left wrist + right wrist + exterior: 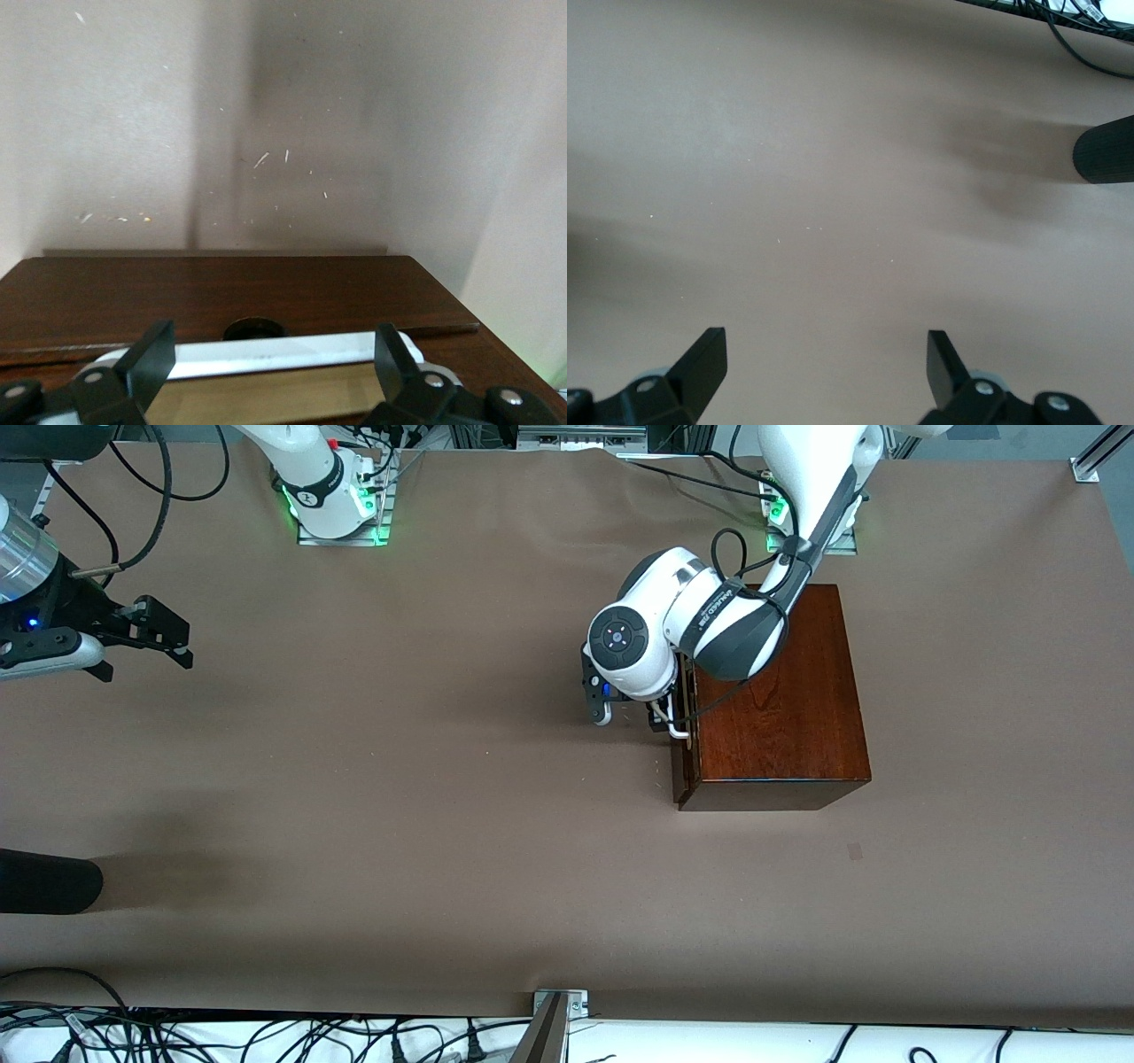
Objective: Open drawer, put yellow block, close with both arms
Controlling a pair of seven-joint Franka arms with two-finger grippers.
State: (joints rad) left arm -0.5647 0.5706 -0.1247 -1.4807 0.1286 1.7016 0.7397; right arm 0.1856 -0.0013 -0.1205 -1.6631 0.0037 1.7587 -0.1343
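Closing is done: left gripper (270, 354) is at the drawer (683, 731) handle (266, 352), fingers spread, unclenched; next, leave the handle and move away; right gripper (824, 359) waits, spread, empty.

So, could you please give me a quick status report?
Left hand open, at the white handle. Drawer shut. Right hand open, waiting over bare table. Yellow block not visible.

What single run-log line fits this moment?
left end effector: open at drawer handle | right end effector: open, waiting over table
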